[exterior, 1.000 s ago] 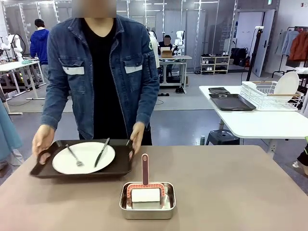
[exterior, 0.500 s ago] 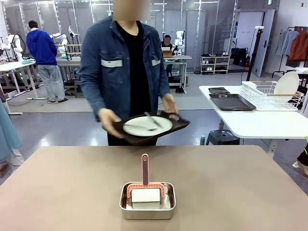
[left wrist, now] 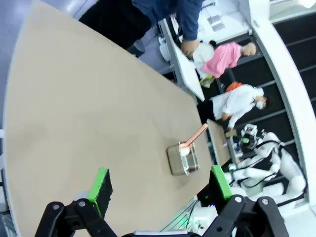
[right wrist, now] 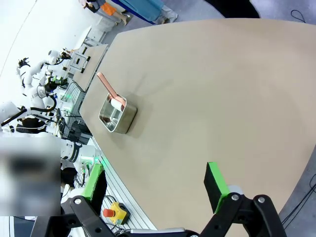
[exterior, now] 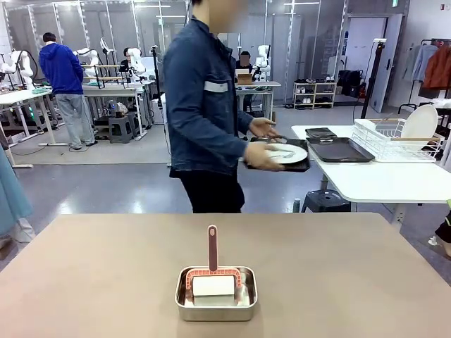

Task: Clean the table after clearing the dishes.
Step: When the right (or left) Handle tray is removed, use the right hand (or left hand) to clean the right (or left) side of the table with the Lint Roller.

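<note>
The tan table (exterior: pixel 99 282) carries a small steel pan (exterior: pixel 215 299) near its front middle. In the pan stands a pink-handled brush (exterior: pixel 212 248) around a white block. Beyond the far edge a person in a denim jacket faces right and holds a dark tray (exterior: pixel 299 166) with a white plate (exterior: pixel 287 153) in both hands, at the white side table (exterior: pixel 380 182). My left gripper (left wrist: pixel 160 187) hangs open high above the table (left wrist: pixel 89 113), with the pan (left wrist: pixel 182 158) well ahead of it. My right gripper (right wrist: pixel 154 185) is open too, above the table (right wrist: pixel 197 89), with the pan (right wrist: pixel 117 114) farther off.
On the white side table lie more dark trays (exterior: pixel 340 149) and a white dish rack (exterior: pixel 394 137) holding a plate. A stool (exterior: pixel 324 201) stands under it. Other people and workbenches are far in the background.
The person lifted the tray with the plate off the tan table, turned right and carried it to the white side table. The pan and my right gripper have stayed put, while my left gripper has moved a little.
</note>
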`<state>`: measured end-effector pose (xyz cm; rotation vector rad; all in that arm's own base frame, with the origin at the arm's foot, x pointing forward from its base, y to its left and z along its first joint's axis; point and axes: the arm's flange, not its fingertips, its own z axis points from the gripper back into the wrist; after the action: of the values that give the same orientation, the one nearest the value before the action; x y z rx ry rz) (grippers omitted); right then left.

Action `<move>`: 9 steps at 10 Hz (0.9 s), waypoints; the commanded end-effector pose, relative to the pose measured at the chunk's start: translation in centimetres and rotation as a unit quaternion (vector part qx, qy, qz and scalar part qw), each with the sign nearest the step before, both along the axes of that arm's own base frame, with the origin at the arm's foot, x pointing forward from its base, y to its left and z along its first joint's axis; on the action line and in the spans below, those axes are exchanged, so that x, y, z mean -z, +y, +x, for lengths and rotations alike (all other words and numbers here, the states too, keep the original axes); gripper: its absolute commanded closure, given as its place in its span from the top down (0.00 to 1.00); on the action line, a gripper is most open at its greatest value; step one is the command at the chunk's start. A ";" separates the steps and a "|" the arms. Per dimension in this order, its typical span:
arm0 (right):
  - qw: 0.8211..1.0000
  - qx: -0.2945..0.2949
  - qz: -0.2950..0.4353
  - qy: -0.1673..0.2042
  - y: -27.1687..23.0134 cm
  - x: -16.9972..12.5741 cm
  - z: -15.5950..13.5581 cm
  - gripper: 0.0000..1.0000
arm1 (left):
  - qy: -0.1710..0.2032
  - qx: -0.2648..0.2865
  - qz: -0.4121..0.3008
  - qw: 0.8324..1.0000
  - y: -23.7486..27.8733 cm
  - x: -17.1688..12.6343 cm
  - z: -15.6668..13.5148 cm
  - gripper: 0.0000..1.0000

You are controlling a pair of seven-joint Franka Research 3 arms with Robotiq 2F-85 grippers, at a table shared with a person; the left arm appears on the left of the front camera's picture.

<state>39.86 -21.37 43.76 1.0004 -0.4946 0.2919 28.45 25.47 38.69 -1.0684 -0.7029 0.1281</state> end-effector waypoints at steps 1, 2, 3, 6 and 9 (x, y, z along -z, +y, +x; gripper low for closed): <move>1.000 0.007 -0.005 0.012 0.4 -0.4 -0.3 1.00 | -0.006 0.043 0.039 0.998 -7.5 -1.9 3.0 1.00; 1.000 0.007 -0.005 0.012 0.4 -0.4 -0.3 1.00 | -0.023 0.052 0.042 0.998 -10.4 -2.9 3.9 1.00; 1.000 0.007 -0.005 0.012 0.4 -0.4 -0.3 1.00 | -0.029 0.084 0.083 0.993 -13.8 -4.1 4.8 1.00; 1.000 0.007 -0.005 0.012 0.4 -0.4 -0.3 1.00 | -0.053 0.175 0.164 0.969 -24.5 -9.5 8.2 1.00; 1.000 0.007 -0.005 0.012 0.4 -0.4 -0.3 1.00 | -0.052 0.253 0.233 0.938 -35.4 -12.5 11.8 1.00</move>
<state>39.86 -21.28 43.82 0.9993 -0.4937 0.2925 38.07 -9.12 51.44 -0.8231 -0.5311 -0.5051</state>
